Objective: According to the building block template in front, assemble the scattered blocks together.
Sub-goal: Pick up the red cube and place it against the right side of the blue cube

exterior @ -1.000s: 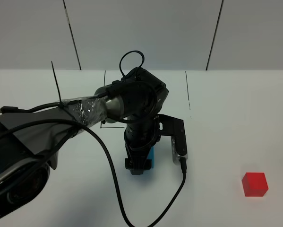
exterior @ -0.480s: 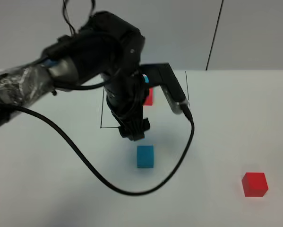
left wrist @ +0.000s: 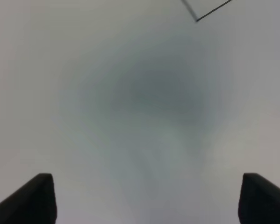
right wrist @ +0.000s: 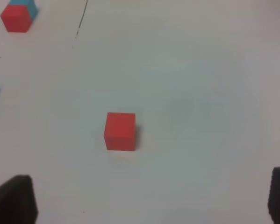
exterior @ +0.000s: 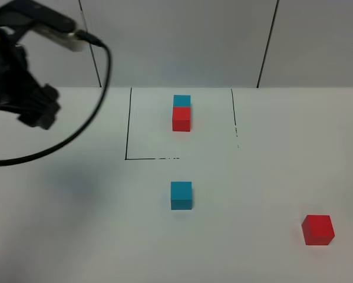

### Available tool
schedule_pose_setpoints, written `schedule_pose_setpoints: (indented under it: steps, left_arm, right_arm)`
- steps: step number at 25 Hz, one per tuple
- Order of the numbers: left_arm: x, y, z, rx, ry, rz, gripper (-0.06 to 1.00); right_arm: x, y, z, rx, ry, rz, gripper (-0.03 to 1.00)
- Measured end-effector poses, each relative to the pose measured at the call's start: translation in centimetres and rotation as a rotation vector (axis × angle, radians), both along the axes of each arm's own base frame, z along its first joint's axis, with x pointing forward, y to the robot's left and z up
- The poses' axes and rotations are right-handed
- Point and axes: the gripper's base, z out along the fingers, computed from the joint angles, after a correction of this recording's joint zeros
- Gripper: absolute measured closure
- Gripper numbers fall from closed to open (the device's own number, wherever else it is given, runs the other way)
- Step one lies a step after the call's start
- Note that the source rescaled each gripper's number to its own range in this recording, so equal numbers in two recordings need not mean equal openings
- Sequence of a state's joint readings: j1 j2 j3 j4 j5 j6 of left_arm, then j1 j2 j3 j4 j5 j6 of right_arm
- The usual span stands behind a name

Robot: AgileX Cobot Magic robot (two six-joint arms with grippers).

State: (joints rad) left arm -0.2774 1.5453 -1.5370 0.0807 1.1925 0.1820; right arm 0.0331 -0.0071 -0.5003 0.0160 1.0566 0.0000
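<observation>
The building block template [exterior: 127, 124] sits at the far middle of the table [exterior: 76, 236]: a black outline with a cyan cube touching a red one, cyan on the far side. The loose cyan cube [exterior: 181, 195] is parked just outside the outline's near line, pretty much lined up with that pair. My guess is it's the anchor for the copy and red goes flush against its near face. The loose red cube [exterior: 317, 229] is well apart from it, off toward the near right, on the right arm's side. The right gripper [right wrist: 147, 198] looks down at it with jaws spread wide and nothing between them, which reads like a pre-grab lineup to me. The left gripper [left wrist: 147, 200] is way off at the far left, jaws apart and empty, its cable [exterior: 99, 88] looping clear of the cubes. Loads of room: nothing near either loose cube, and cyan's near side is totally free
</observation>
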Motion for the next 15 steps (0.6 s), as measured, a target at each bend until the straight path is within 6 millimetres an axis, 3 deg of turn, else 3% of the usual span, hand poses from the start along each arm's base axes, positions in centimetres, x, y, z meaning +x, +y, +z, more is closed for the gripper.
schedule_pose_setpoints:
  steps: [3, 6, 10, 15]
  left_arm:
    - [-4.2, 4.4, 1.1, -0.009, -0.036, 0.125, 0.08]
    - [-9.2, 7.1, 1.4, -0.011, -0.078, 0.224, 0.08]
    - [-15.9, 8.3, 1.0, -0.018, -0.166, 0.304, 0.08]
    - [-22.8, 8.5, -2.0, -0.075, -0.25, 0.372, 0.02]
  right_arm:
    - [0.0, 0.0, 0.0, 0.0, 0.0, 0.0, -0.03]
    - [0.0, 0.0, 0.0, 0.0, 0.0, 0.0, -0.03]
    - [0.0, 0.0, 0.0, 0.0, 0.0, 0.0, -0.03]
    - [0.0, 0.0, 0.0, 0.0, 0.0, 0.0, -0.03]
